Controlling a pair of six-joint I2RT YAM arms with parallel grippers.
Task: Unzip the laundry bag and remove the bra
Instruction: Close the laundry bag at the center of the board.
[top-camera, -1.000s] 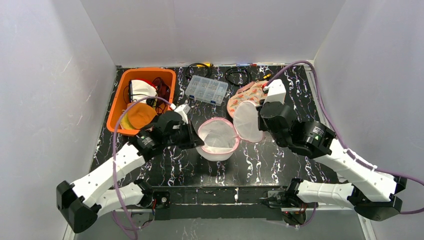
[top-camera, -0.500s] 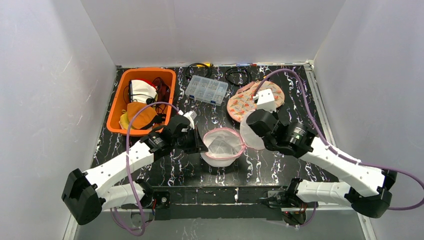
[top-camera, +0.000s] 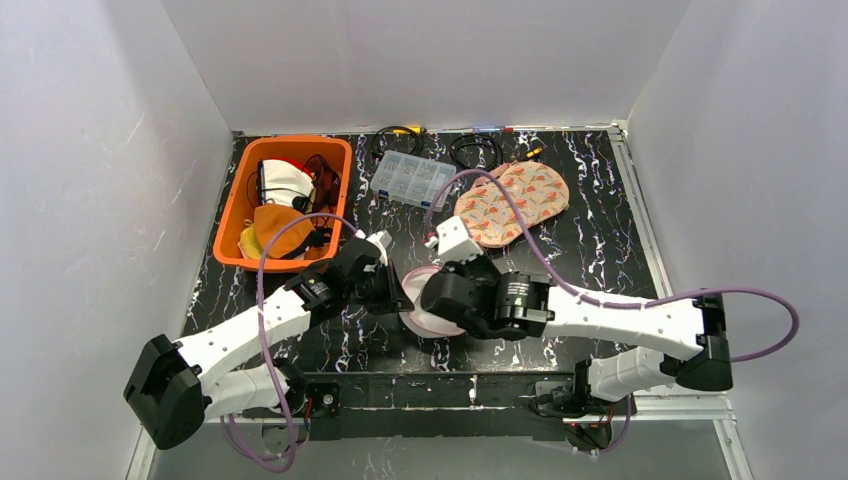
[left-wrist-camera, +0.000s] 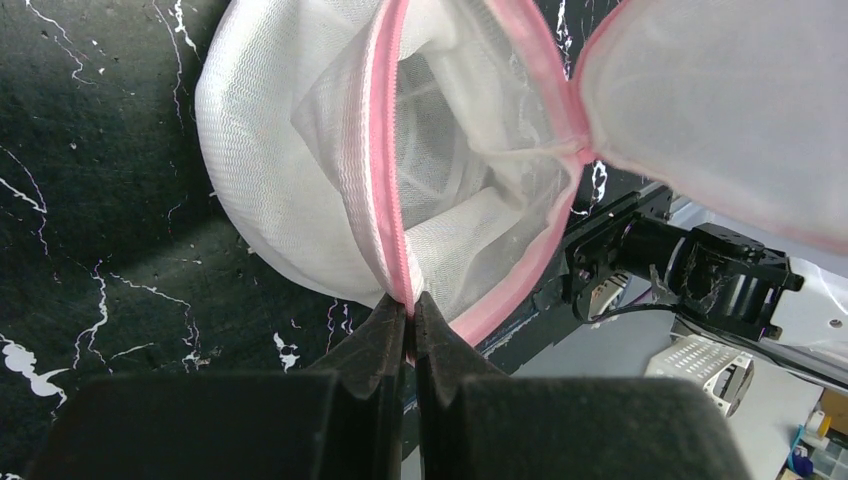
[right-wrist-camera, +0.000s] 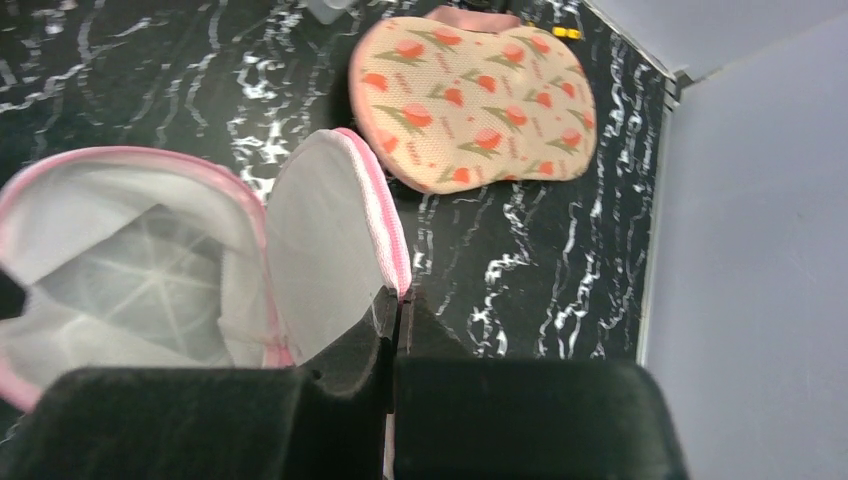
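An orange basket (top-camera: 290, 200) of clothes sits at the far left of the black worktop (top-camera: 580, 250). Beside it, the left claw (left-wrist-camera: 408, 305) is clenched on the pink rim of the white mesh laundry bag (left-wrist-camera: 290, 200), which gapes open. The right claw (right-wrist-camera: 397, 300) pinches the pink edge of the bag's open flap (right-wrist-camera: 325, 240). The flowered bra (right-wrist-camera: 480, 100) lies outside the bag, on the worktop at the back right.
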